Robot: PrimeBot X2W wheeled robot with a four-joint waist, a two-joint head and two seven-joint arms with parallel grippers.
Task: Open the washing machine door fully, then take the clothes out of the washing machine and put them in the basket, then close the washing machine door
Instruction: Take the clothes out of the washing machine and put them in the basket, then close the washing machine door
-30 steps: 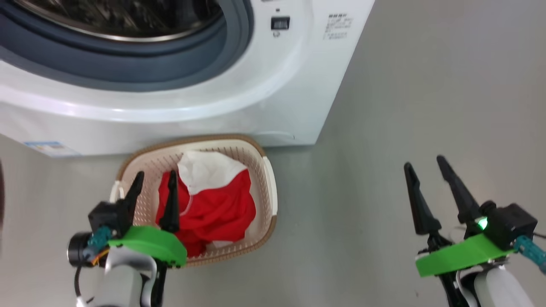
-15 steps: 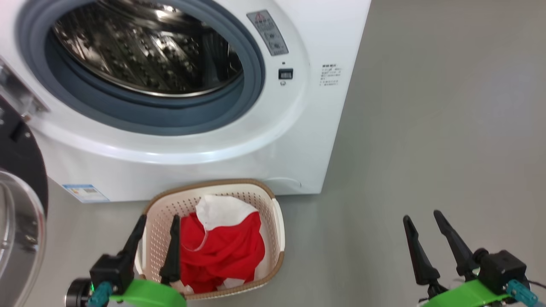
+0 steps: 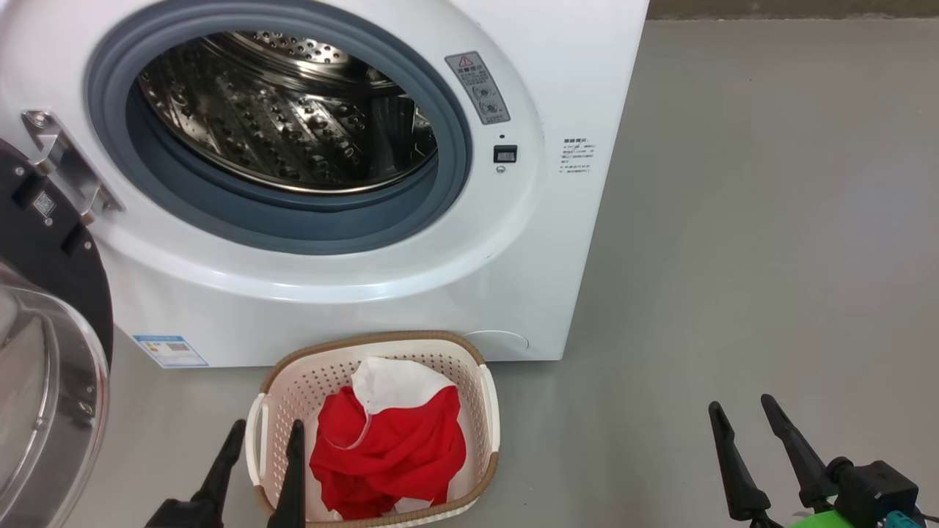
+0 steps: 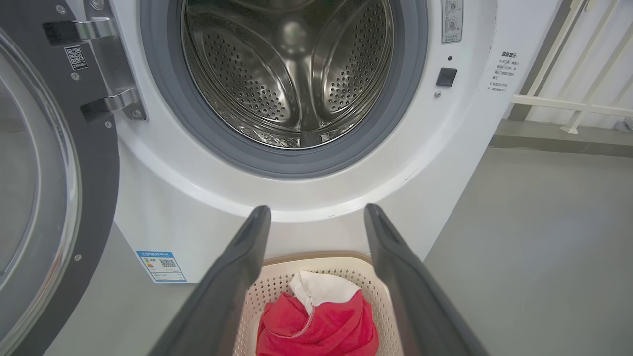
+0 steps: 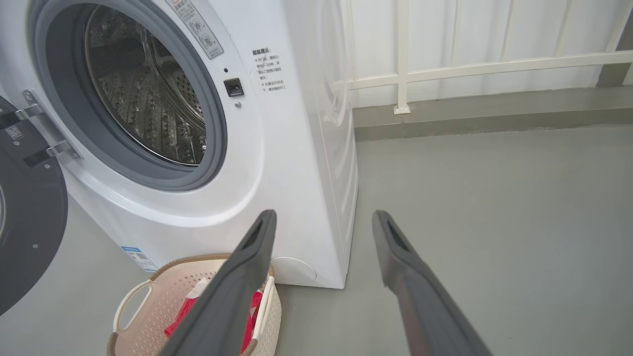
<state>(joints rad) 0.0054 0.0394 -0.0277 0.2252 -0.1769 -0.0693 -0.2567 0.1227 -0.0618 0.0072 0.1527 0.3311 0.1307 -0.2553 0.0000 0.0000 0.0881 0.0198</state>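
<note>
The white washing machine (image 3: 513, 279) stands with its door (image 3: 44, 367) swung wide open at the left. Its steel drum (image 4: 292, 74) looks bare inside. On the floor in front sits the basket (image 3: 367, 343), holding the red and white clothes (image 3: 396, 447). My left gripper (image 3: 267, 424) is open and holds nothing, its fingers above the basket's near left rim. In the left wrist view this gripper (image 4: 317, 208) frames the clothes (image 4: 316, 321). Over the floor to the right, my right gripper (image 3: 739, 402) is open too, also seen from its own wrist (image 5: 324, 213).
Grey floor (image 3: 733, 257) stretches to the right of the machine. A white railing (image 5: 445, 69) runs along a low kerb behind it. The open door (image 5: 29, 222) juts out over the floor left of the basket (image 5: 143, 306).
The head camera has tilted up, bringing the drum and door into view. Both grippers sit lower in the picture, still open. The clothes lie in the basket as before.
</note>
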